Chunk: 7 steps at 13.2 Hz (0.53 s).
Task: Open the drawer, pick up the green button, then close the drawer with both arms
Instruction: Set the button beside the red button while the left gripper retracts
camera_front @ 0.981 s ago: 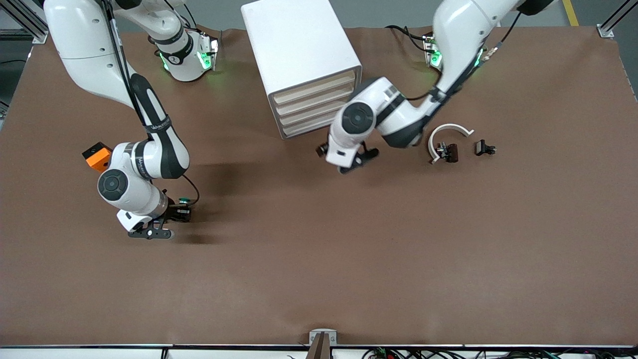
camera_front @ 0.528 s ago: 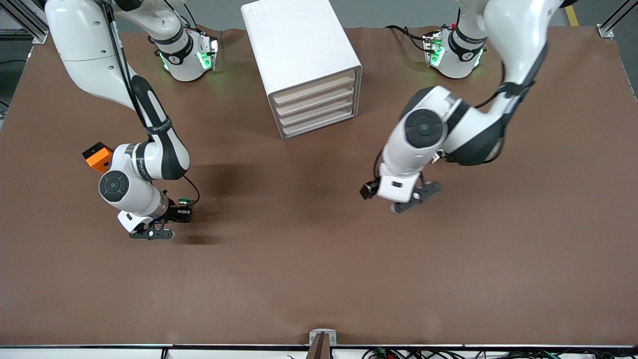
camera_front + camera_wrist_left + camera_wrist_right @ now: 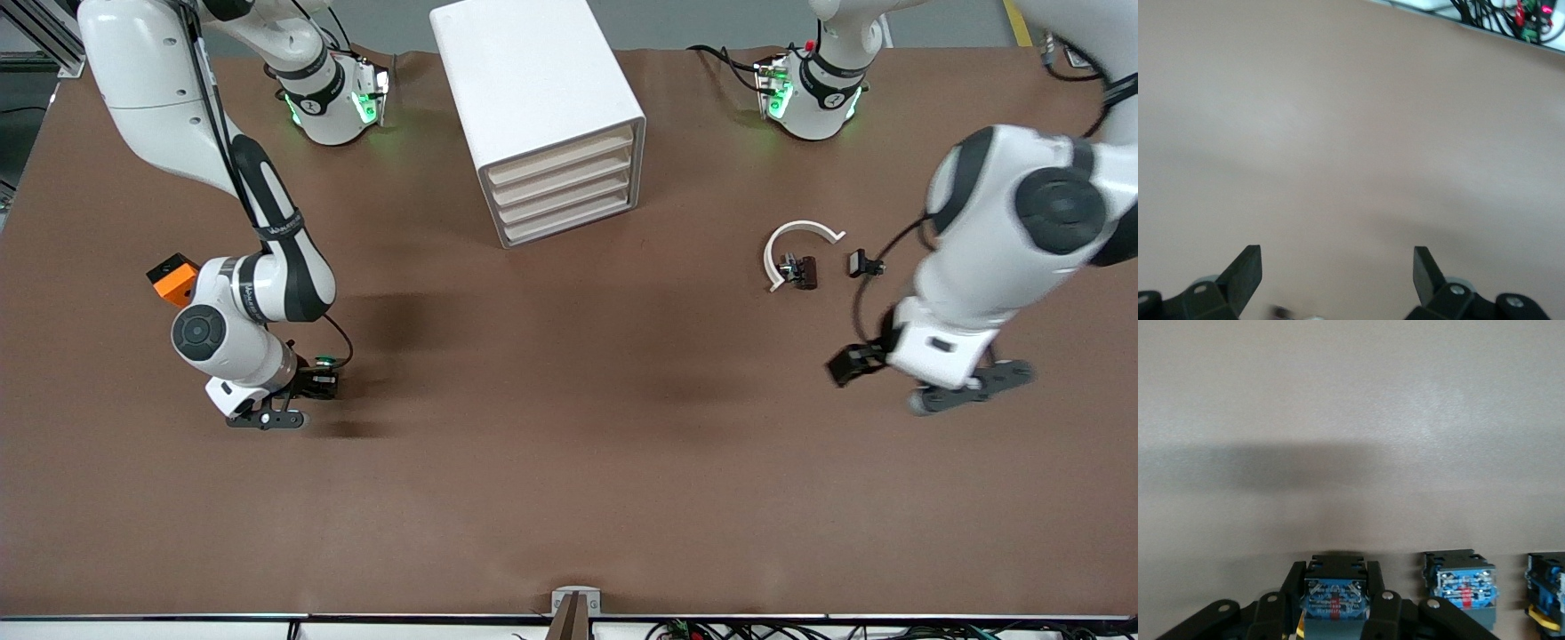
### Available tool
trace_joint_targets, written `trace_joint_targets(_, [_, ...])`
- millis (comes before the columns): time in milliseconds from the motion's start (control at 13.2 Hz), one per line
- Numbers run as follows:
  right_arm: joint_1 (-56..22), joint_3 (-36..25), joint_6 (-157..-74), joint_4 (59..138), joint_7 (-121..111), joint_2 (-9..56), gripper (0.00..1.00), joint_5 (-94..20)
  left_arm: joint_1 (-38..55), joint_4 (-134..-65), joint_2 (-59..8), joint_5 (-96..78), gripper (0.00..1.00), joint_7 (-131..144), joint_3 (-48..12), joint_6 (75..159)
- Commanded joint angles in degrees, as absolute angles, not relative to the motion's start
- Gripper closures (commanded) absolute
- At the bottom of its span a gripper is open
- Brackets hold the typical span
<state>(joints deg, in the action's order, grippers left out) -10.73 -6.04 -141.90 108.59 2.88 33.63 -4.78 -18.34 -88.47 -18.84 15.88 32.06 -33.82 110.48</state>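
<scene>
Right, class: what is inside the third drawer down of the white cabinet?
Only its flat cream front shows: the drawer sits shut in the cabinet, level with the three other drawers. Whatever is inside is covered, so its contents cannot be told.

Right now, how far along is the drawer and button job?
The drawer sits flush with the other fronts of the cabinet, so opening and closing look done. The right gripper is shut on the button, low over the table toward the right arm's end. The left gripper is open and empty over the left arm's end. Probably only releasing the button remains.
</scene>
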Motion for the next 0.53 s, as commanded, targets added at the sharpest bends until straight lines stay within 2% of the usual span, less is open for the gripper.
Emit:
trace_joint_targets(0, [-9.1,-5.3,-142.1,107.6,1.9,34.5,1.00,-4.1,-22.0,-89.5,-12.5,16.5,0.00,25.8,-34.4,106.2])
trace_joint_targets(75, [-9.1,-5.3,-142.0,107.7,1.9,34.5,1.00,-4.1,-22.8,-89.5,-11.2,16.3,0.00,24.3,-34.4,104.9])
trace_joint_targets(151, [-9.1,-5.3,-142.0,107.6,2.0,34.5,0.91,-4.1,-23.5,-89.4,-9.3,15.8,0.00,21.9,-34.4,103.7])
trace_joint_targets(226, [-9.1,-5.3,-141.9,107.6,2.1,34.5,0.09,-4.2,-23.6,-89.4,-7.8,15.7,0.00,20.1,-34.3,103.3])
trace_joint_targets(302, [-9.2,-5.3,-141.9,107.5,2.3,34.5,0.00,-4.2,-23.6,-89.4,-6.7,15.6,0.00,18.5,-34.2,102.3])
trace_joint_targets(453, [-9.2,-5.3,-141.4,107.0,2.1,34.4,0.00,-4.2,-24.1,-89.2,-5.1,15.6,0.00,16.9,-34.3,100.0])
